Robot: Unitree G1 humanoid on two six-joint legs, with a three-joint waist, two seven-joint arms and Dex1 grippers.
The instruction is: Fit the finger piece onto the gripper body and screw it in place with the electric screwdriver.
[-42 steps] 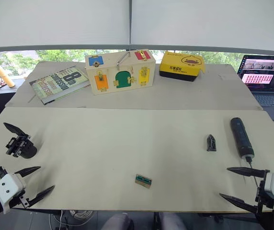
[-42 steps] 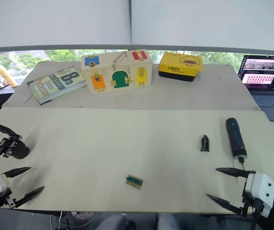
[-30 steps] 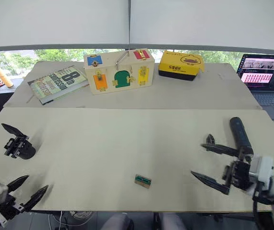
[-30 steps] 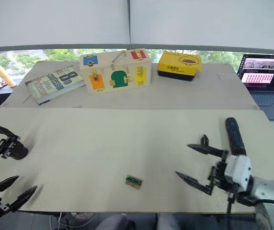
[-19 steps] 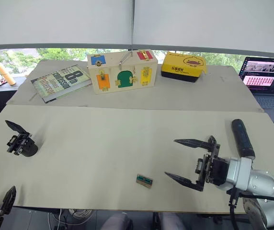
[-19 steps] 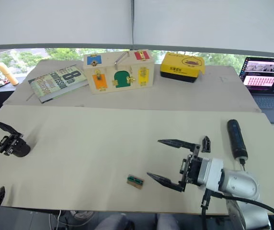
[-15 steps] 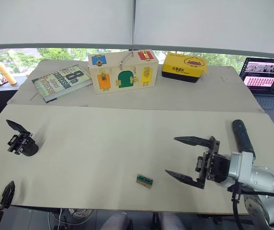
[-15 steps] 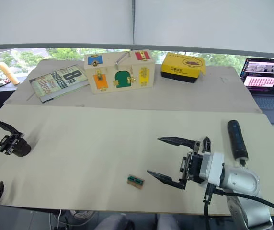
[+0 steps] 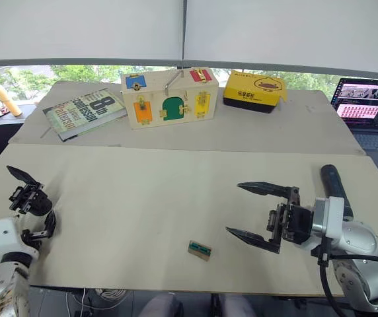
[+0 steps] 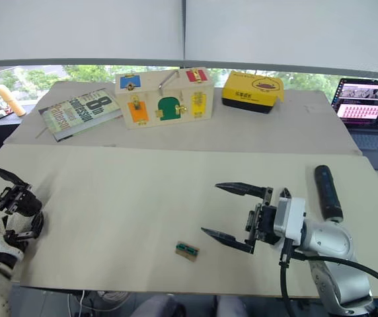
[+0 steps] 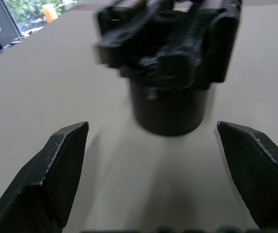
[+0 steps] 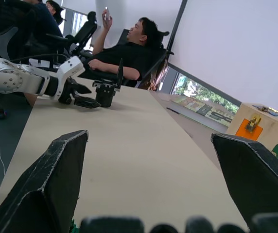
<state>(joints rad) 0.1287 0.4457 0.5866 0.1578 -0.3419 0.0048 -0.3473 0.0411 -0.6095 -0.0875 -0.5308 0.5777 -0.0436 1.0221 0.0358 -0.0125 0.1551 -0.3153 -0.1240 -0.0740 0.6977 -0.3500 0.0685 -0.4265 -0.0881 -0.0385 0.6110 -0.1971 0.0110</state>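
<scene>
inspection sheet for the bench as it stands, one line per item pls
Surface: pale tabletop, a second board behind it.
Job's things: gripper body at the near left; electric screwdriver at the right; finger piece hidden behind the right arm.
Clutter: small green-and-tan rectangle; wooden latch box; yellow box; book.
Grippers: left gripper open, fingers either side of the gripper body, not touching; right gripper open, holding nothing.
Cables: black cable on the right arm.
Surroundings: laptop far right; seated person beyond the table; windows with greenery.
</scene>
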